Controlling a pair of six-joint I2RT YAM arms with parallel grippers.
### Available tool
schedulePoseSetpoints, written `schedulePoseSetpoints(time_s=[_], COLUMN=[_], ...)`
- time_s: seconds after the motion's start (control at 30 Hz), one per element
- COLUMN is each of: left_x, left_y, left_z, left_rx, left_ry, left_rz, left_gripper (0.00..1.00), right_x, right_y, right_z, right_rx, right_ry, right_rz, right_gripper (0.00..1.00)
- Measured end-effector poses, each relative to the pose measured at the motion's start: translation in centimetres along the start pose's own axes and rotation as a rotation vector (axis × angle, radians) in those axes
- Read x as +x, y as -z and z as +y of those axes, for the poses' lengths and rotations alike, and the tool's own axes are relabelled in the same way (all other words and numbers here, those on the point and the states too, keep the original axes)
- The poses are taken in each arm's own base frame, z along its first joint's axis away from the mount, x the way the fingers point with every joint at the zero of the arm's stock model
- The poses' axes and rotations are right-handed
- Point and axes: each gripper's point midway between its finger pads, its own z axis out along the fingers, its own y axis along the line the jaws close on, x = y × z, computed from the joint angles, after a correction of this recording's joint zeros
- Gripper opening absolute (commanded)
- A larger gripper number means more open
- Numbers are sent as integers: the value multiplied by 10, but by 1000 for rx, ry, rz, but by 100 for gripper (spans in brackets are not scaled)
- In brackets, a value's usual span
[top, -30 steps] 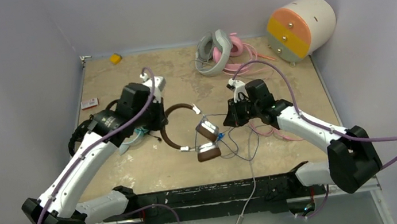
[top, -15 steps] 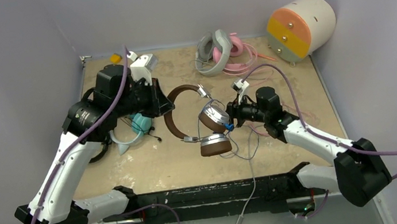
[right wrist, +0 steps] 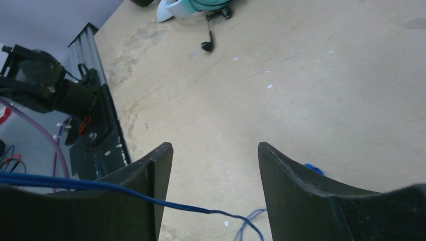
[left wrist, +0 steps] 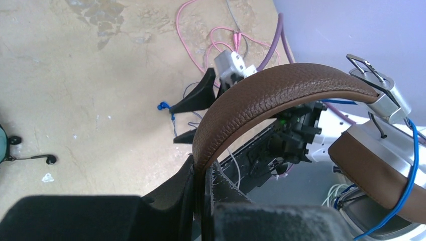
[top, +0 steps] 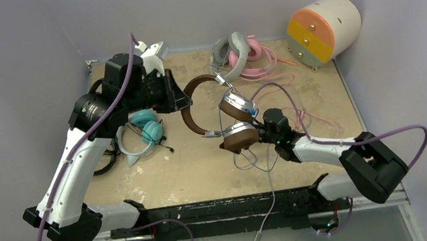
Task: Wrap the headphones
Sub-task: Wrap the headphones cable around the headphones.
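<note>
- Reading the top view as a clock with twelve at the far wall, we found the black headphones point(top: 104, 167) at nine o'clock on the table point(top: 193, 173), mostly hidden under the left arm.
- The teal-and-white headphones point(top: 142, 130) lay flat just beside them on their three o'clock side, below the left wrist.
- The left gripper point(left wrist: 202, 175) stood at about ten o'clock, its jaws pinched tight on the leather headband of the brown-and-silver headphones point(top: 197, 107).
- That pair hung near the middle of the table, lifted off the surface. Its band arched from the grip toward twelve o'clock, and both cups sat at the band's three o'clock end, one nearer us than the other.
- A thin blue cable point(left wrist: 411, 165) ran down the side of the cup seen from the left wrist.
- The right gripper point(right wrist: 212, 150) sat at about four o'clock from the table's centre, just beside the nearer cup, with its jaws spread wide and nothing between them.
- The blue cable crossed in front of one of its fingers point(right wrist: 150, 191). We could not tell whether the gripper touched the cup.
- A grey cable point(top: 271, 181) ran from the loops under the cups toward six o'clock and over the near edge.
- The grey-white headphones point(top: 229, 56) and the pink headphones point(top: 255, 52) lay touching at twelve to one o'clock.
- A cream cylinder point(top: 323, 26) lay on its side at two o'clock, past the table's far corner.
</note>
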Motion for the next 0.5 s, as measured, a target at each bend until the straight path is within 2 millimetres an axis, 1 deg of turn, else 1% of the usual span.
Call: schedulePoseSetpoints(time_s=[0.13, 0.2, 0.23, 0.27, 0.3, 0.37, 0.4, 0.43, 0.5], left_x=[0, -5, -8, -12, -17, -25, -30, -35, -44], left_y=[-13, -18, -20, -22, -24, -27, -28, -29, -30], left_z=[7, 15, 20, 27, 34, 51, 62, 73, 95], left_rx=[-34, -76, -97, -123, -149, -201, -231, -264, -327], left_ry=[48, 79, 93, 113, 136, 184, 216, 248, 310], left_rz=[26, 23, 17, 5, -8, -31, -46, -62, -98], left_gripper=[0, 0, 0, 0, 0, 0, 0, 0, 0], right_x=[12, 13, 14, 16, 17, 20, 20, 20, 18], right_y=[-15, -16, -16, -15, -14, -12, -11, -9, -1], right_z=[17, 24, 27, 31, 35, 49, 59, 69, 94], right_rx=[-48, -70, -80, -93, -102, -136, -160, -183, -244], right_ry=[9, 13, 15, 18, 20, 35, 47, 59, 92], right_rz=[9, -9, -17, -23, -26, -26, -28, -32, -51], right_gripper=[46, 36, 30, 24, 21, 18, 16, 11, 4])
